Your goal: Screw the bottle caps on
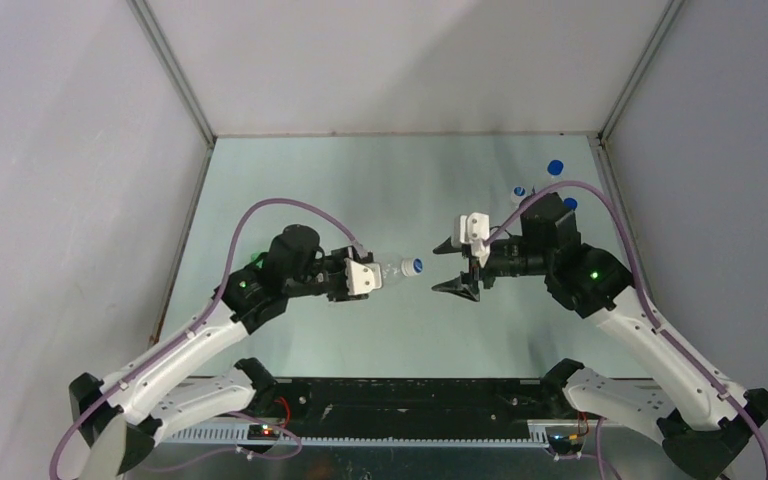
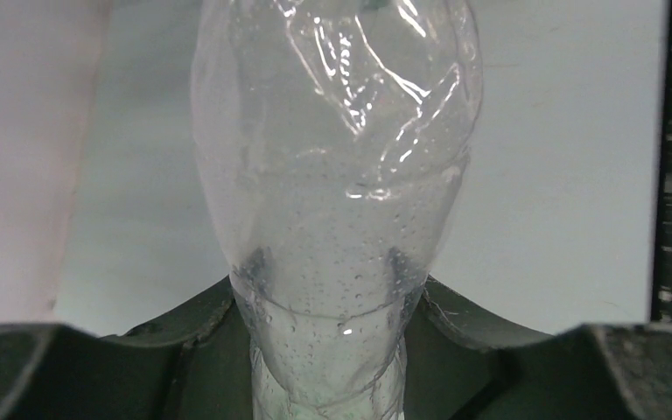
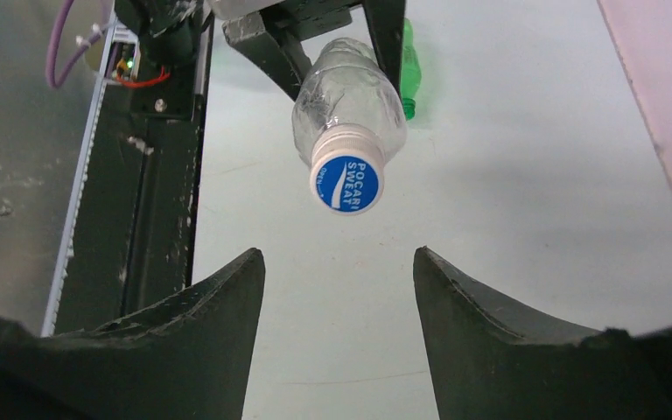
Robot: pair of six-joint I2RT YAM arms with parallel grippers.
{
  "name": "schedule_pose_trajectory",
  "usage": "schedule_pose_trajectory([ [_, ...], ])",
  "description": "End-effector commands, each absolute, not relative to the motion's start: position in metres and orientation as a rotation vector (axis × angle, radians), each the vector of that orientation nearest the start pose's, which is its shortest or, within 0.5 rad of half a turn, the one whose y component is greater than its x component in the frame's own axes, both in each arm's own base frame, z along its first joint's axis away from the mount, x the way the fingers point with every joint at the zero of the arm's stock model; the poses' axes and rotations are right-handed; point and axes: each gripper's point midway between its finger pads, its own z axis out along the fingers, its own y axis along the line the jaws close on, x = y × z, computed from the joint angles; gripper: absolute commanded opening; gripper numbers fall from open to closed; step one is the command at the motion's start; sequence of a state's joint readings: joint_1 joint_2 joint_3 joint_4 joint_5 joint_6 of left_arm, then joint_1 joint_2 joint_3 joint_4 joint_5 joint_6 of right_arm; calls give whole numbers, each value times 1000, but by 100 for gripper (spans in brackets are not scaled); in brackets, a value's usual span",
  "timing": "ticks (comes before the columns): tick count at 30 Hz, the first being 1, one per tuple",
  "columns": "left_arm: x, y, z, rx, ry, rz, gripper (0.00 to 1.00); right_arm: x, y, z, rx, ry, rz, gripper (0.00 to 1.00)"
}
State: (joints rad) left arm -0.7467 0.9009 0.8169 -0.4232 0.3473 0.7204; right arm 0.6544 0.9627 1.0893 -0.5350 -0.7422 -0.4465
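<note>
My left gripper (image 1: 365,272) is shut on the base of a clear crumpled bottle (image 1: 392,268) and holds it level above the table, neck pointing right. The bottle fills the left wrist view (image 2: 332,175) between the fingers (image 2: 184,350). It carries a blue-topped cap (image 3: 347,182) with a white rim, printed POCARI SWEAT. My right gripper (image 1: 440,268) is open and empty, facing the cap a short gap away, jaws spread wide (image 3: 339,262). A translucent green bottle (image 3: 409,70) lies on the table behind the left gripper. A blue-topped white cap and a green cap are in view.
Clear bottles with blue-topped caps (image 1: 556,167) (image 1: 570,203) stand at the back right, behind the right arm. Grey enclosure walls stand on both sides. The black base rail (image 1: 410,395) runs along the near edge.
</note>
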Motion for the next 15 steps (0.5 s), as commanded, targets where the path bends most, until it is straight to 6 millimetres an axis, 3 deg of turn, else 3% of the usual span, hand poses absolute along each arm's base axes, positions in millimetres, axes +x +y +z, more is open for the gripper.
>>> schedule_pose_trajectory([
  [1,173,-249,218,1605,1356,-604,0,155,262,314,-1544,1151,790,64],
  [15,171,-260,222,1616,1346,-672,0,143,278,319,-1581,1061,824,57],
])
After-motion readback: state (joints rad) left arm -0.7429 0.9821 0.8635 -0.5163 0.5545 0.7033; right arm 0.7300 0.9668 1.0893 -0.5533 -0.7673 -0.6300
